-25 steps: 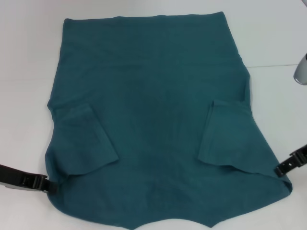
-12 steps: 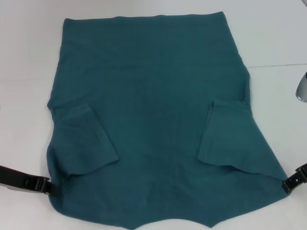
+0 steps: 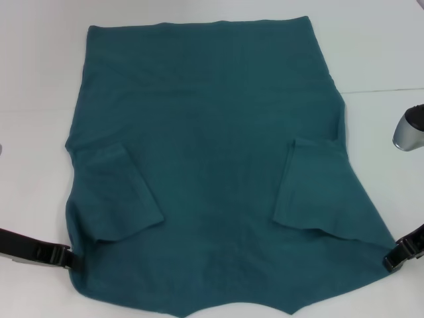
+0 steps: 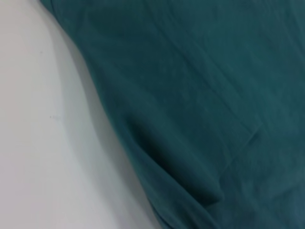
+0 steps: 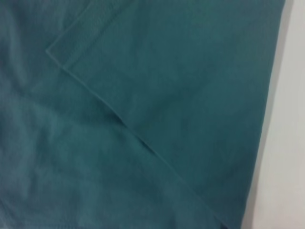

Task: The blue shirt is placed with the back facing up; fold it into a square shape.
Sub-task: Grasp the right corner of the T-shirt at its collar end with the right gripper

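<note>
I see a plain white tabletop [image 3: 40,165] around a teal shirt in the head view, matte and evenly lit with only soft shadows. A thin straight seam [image 3: 381,90] runs across it on the right side toward the edge. Both wrist views show mostly the shirt, with the same white surface [image 4: 43,157] at one side.

The blue shirt [image 3: 212,165] is plain dark teal on a white table [image 3: 40,79].

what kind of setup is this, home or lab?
Likely a lab bench: a bare white table, one blue shirt spread flat, and the left gripper and right gripper at its near corners.
</note>
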{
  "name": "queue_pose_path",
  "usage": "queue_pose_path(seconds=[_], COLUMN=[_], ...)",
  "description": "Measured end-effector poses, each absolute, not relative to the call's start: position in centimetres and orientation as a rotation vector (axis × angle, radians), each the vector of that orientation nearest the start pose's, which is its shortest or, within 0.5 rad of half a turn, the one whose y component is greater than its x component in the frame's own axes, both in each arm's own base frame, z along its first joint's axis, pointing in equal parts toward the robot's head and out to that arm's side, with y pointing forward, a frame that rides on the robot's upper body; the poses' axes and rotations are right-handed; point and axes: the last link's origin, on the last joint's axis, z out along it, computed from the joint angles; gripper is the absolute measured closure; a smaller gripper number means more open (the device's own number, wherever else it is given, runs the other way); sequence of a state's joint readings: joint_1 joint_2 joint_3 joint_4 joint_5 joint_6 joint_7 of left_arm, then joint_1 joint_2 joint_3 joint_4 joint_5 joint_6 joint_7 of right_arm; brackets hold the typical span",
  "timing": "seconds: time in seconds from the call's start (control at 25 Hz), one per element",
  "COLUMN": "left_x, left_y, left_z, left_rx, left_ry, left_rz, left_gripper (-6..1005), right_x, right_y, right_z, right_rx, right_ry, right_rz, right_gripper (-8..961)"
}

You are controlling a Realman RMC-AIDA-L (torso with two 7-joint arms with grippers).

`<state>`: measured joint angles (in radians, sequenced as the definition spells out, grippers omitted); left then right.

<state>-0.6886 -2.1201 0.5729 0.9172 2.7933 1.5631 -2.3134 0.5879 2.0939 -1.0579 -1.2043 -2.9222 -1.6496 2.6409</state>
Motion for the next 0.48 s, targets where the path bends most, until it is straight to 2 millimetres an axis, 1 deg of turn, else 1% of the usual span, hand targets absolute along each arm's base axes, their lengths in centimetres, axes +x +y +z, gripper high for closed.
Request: queue_pose_path(seconds=[0.32,0.48], left_x=[-28.5,-28.4], left_y=[35.1,35.2], left_z=[2.2,2.3], left_rx=[-2.374,-2.372], left_ry=[-1.587,-1.582], left_rz=[0.151,0.15], left_gripper=[972,972], right_x=[27.0,27.0], right_y=[34.4,34.5], right_z=[4.0,3.5], right_rx=[-2.19,-2.202], right_ry=[1.417,1.42], right_rz=[-0.684,-0.702], right_gripper=[280,283])
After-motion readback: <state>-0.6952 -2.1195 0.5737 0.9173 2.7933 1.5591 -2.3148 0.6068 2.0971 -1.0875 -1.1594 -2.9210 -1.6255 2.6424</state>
